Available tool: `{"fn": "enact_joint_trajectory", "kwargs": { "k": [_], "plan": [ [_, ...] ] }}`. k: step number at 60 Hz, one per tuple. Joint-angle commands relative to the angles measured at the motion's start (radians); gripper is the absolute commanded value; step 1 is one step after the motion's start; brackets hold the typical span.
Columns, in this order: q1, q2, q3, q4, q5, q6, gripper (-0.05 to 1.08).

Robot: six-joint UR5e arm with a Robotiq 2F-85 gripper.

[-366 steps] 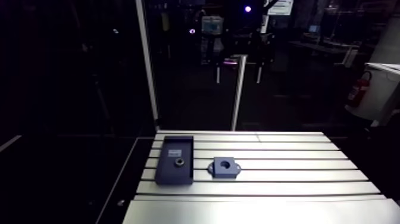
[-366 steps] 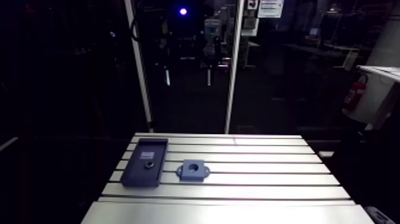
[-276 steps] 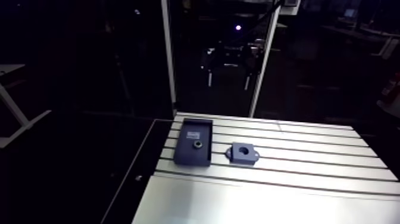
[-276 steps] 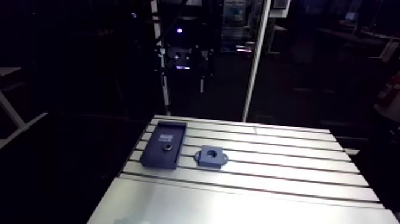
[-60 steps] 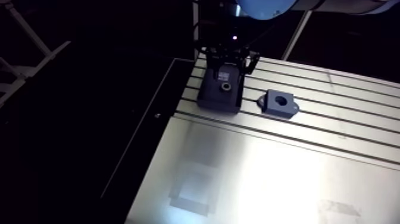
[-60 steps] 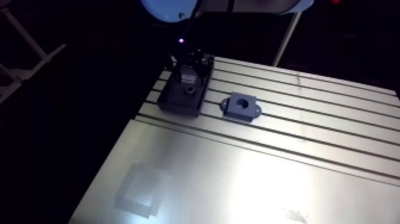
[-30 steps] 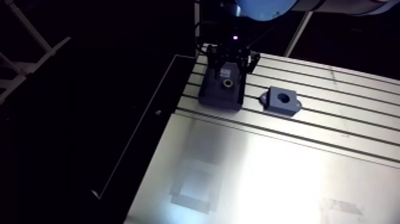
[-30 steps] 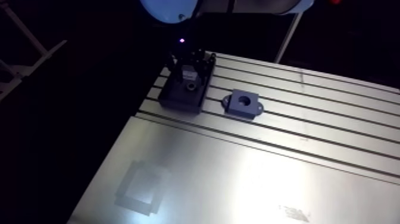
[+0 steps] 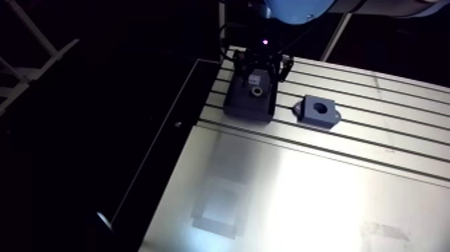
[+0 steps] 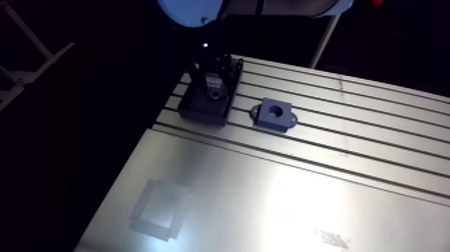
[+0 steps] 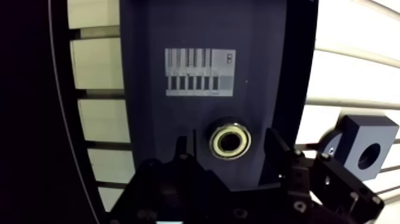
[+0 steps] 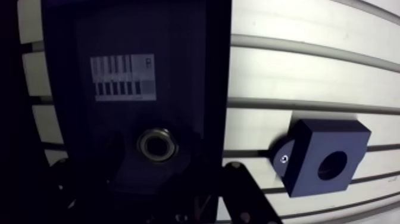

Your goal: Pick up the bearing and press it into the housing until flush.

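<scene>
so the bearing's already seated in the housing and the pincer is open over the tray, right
Not quite. The bearing is not in the housing, whose bore is empty. It lies in the tray, between the fingers of the pincer. The wrist view shows this. The rest holds: the pincer is open over the tray.

the arm view looks down from high on the upper link, slantwise across the table (image 9: 301,194) toward its far corner, where the tray (image 9: 244,110) and housing (image 9: 318,111) show small. the wrist view hangs close over that tray, facing straight down (slots look bowed); both views share tray, bearing (image 11: 213,141) and housing.
</scene>
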Motion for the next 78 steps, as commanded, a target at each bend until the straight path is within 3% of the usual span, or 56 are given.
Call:
{"fn": "enact_joint_trajectory", "kwargs": {
  "k": [1,78],
  "plan": [
    [0.002,0.003,0.000,-0.002,0.000,0.000,0.35],
    [0.009,0.003,0.003,-0.002,-0.002,-0.002,0.50]
  ]
}}
